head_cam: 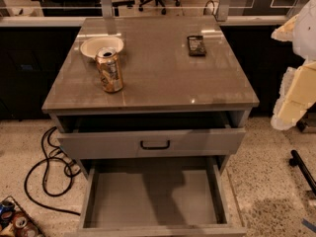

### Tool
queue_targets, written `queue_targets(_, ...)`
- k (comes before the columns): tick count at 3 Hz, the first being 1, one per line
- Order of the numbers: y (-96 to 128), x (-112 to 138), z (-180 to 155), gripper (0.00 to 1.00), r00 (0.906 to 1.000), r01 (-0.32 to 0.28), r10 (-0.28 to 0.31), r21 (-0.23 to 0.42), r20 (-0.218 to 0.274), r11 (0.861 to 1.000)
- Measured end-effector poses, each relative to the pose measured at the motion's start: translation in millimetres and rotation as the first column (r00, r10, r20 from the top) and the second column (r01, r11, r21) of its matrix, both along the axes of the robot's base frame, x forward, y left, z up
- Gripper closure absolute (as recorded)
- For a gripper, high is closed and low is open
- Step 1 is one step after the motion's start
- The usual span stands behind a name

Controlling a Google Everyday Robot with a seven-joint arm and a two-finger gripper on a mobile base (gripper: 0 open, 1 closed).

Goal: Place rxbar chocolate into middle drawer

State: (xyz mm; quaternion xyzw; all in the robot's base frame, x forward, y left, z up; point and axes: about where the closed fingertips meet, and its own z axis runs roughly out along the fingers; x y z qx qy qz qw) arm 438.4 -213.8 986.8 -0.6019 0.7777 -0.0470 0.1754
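Note:
The rxbar chocolate [196,45], a small flat black-wrapped bar, lies on the grey cabinet top [163,78] at the back right. The middle drawer [153,194] is pulled far out below, showing a bare flat grey floor and low side walls. My gripper [295,95] appears as pale cream and white shapes at the right edge of the view, well above the cabinet top and to the right of it. It is well clear of the bar and touches nothing.
A gold drink can [109,69] stands upright at the front left of the top, with a white bowl [101,46] behind it. The upper drawer front with a black handle [155,144] is slightly open. A black cable [49,169] loops on the floor at left.

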Motion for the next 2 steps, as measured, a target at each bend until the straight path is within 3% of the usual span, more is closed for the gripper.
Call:
queue_targets(1,0.0,0.0,0.1,0.00,1.0000,0.000,0.000,0.000,0.000,1.000)
queue_targets(2,-7.8,15.1,1.4,0.00,0.9998,0.012,-0.012,0.009,0.016,1.000)
